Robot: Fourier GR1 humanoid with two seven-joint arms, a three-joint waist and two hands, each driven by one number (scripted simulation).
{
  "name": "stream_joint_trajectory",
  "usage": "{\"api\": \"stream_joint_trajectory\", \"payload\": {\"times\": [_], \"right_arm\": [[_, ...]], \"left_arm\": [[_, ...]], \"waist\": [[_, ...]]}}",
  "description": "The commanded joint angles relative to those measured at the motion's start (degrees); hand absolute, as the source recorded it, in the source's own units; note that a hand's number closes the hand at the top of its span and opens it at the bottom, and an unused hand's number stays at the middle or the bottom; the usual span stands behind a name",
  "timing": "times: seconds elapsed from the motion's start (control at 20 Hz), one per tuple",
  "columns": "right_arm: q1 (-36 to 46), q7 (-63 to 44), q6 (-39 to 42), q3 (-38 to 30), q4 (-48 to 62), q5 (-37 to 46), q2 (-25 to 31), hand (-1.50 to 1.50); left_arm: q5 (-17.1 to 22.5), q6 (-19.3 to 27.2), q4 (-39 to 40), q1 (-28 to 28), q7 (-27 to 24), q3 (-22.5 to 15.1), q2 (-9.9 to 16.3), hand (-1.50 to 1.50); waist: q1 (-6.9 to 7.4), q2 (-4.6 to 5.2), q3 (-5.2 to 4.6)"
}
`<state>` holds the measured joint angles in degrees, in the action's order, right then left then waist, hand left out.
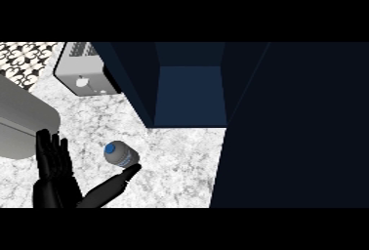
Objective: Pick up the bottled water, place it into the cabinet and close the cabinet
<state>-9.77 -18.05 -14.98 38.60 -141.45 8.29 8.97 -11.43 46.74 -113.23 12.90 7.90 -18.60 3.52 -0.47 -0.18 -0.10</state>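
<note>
Below, black left robot hand [56, 172] flat, fingers straight, thumb touching cylindrical blue-capped bottled water [120, 154] on marbled counter [173, 161].

The marbled white counter [180, 166] carries the bottled water [120, 154] and a toaster [83, 73].

A small clear water bottle [121, 154] with a blue cap and blue label stands on the white marbled counter, just in front of a dark navy cabinet [189, 83] whose door [296, 127] stands open, showing its blue interior.
</note>
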Motion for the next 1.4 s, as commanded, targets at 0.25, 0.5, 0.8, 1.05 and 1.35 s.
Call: {"api": "stream_joint_trajectory", "payload": {"times": [0.25,0.5,0.8,1.05,1.35], "right_arm": [[0.12,-3.71,-1.69,1.75,-7.54,6.36,2.66,-1.5],[-0.84,-4.32,-2.51,3.18,-9.22,6.86,4.34,-1.5],[4.62,-8.98,-4.26,0.94,-9.35,7.55,3.59,-1.5],[1.28,-5.25,-5.25,4.87,-9.14,7.8,5.27,-1.5],[2.5,-6.87,-6.58,4.3,-9.49,7.72,6.04,-1.5]], "left_arm": [[10.42,-6.62,14.37,-6.69,-10.42,7.68,-0.49,-1.5],[16.54,-9.7,22.49,-5.22,-21.34,9.15,-3.46,-1.5],[21.4,-5.14,29.91,-8.63,-28.06,5.16,-3.5,-1.5],[27.02,-3.67,38.97,-12.58,-34.59,4.92,-3.51,-1.5],[33.1,-9.34,48.98,-14.73,-43.06,10.64,-3.51,-1.5]], "waist": [[-0.17,0.09,0.01],[-0.28,0.01,0.0],[-0.2,0.06,-0.03],[-0.61,0.03,-0.03],[-0.54,0.08,-0.05]]}}
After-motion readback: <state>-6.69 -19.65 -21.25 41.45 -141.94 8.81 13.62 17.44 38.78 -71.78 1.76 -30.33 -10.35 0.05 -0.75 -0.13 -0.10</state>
